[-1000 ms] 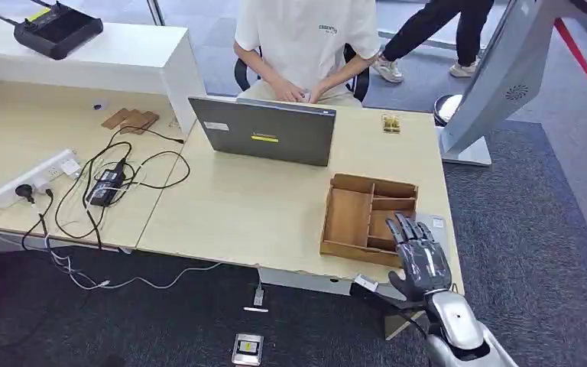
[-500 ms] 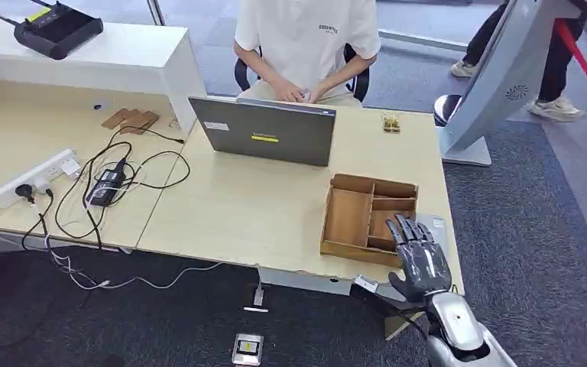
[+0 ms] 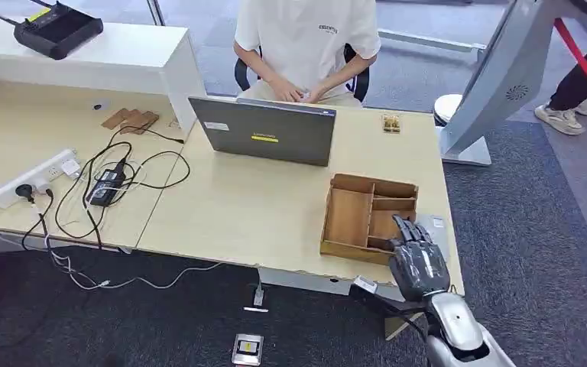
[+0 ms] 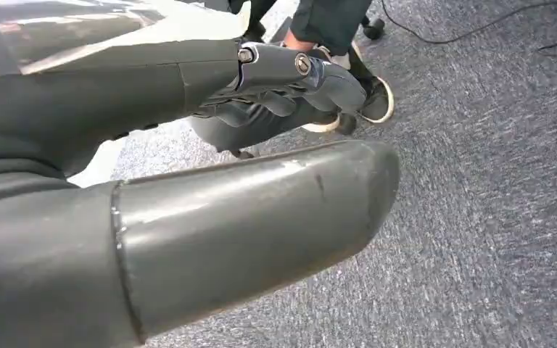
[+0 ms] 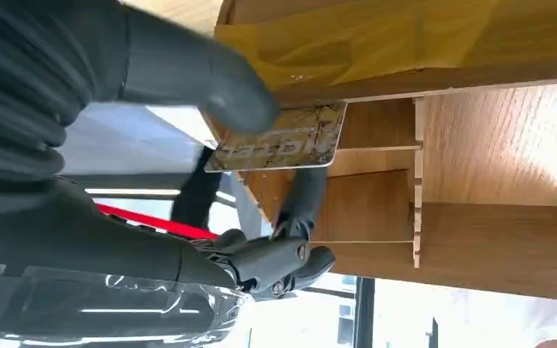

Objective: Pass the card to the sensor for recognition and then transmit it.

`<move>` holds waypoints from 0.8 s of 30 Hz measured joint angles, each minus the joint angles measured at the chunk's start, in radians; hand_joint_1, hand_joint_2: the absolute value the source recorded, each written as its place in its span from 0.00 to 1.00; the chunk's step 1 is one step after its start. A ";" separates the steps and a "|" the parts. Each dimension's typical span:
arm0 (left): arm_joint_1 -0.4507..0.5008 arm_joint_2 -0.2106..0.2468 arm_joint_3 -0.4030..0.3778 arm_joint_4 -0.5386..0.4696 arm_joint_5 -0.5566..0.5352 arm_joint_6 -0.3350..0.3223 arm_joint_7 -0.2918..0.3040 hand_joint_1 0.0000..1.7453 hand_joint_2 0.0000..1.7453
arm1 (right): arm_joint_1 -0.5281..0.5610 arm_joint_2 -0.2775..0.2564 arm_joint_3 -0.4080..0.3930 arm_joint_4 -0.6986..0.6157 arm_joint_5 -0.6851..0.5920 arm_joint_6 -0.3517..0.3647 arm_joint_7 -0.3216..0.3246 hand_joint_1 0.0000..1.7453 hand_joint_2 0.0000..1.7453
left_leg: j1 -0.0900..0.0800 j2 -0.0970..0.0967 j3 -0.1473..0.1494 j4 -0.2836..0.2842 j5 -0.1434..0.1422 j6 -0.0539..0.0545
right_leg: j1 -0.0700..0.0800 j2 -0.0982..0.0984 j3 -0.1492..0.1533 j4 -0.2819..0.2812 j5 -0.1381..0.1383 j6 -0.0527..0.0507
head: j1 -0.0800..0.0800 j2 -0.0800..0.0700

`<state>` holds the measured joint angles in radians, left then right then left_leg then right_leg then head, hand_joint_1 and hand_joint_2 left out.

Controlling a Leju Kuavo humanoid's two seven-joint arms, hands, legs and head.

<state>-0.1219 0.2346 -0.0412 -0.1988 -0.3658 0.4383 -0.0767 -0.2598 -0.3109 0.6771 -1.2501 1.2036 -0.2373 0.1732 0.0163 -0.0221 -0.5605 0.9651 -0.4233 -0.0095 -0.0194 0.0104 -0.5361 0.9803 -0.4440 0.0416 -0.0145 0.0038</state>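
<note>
right hand (image 3: 419, 260) had dropped lower over the wooden organizer tray (image 3: 349, 216) than a second ago, fingers now curled into its near-right compartment. wrist cam showed the card (image 5: 279, 146) in that compartment, thumb and a finger closing on it; probably pinched, not lifted yet. other compartments looked empty. left hand (image 4: 275, 94) hung over the carpet, open, holding nothing. sensor not identifiable on the surface (image 3: 260, 206)

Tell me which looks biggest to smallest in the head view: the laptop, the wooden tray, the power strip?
1. Laptop, the biggest.
2. Wooden tray, somewhat smaller.
3. Power strip, long but thin, the smallest.
The tray sits nearer the camera, which may flatter it.
</note>
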 joint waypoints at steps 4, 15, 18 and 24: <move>0.000 0.000 0.001 0.000 0.000 0.000 -0.005 0.00 0.00 | -0.004 0.002 0.000 0.000 -0.005 0.006 -0.002 1.00 1.00 | 0.000 0.000 0.000 0.000 0.000 0.000 | 0.000 0.000 0.000 0.000 0.000 0.000 | 0.000 0.000; 0.000 0.000 0.010 0.000 0.000 -0.003 -0.005 0.00 0.00 | -0.007 0.013 0.000 0.000 -0.022 0.017 -0.007 1.00 1.00 | 0.000 0.000 0.000 0.000 0.000 0.000 | 0.000 0.000 0.000 0.000 0.000 0.000 | 0.000 0.000; 0.000 0.000 0.010 0.000 -0.003 -0.003 -0.007 0.00 0.00 | -0.007 0.014 0.000 0.000 -0.030 0.014 -0.006 1.00 1.00 | 0.000 0.000 0.000 0.000 0.000 0.000 | 0.000 0.000 0.000 0.000 0.000 0.000 | 0.000 0.000; 0.000 0.000 0.011 0.000 -0.015 -0.003 -0.018 0.00 0.00 | -0.012 0.014 -0.013 -0.024 -0.055 -0.010 -0.016 1.00 1.00 | 0.000 0.000 0.000 0.000 0.000 0.000 | 0.000 0.000 0.000 0.000 0.000 0.000 | 0.000 0.000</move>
<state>-0.1218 0.2346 -0.0305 -0.1987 -0.3807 0.4356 -0.0946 -0.2721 -0.2968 0.6641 -1.2738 1.1490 -0.2472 0.1571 0.0163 -0.0221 -0.5604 0.9651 -0.4233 -0.0095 -0.0194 0.0104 -0.5359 0.9804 -0.4440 0.0416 -0.0149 0.0038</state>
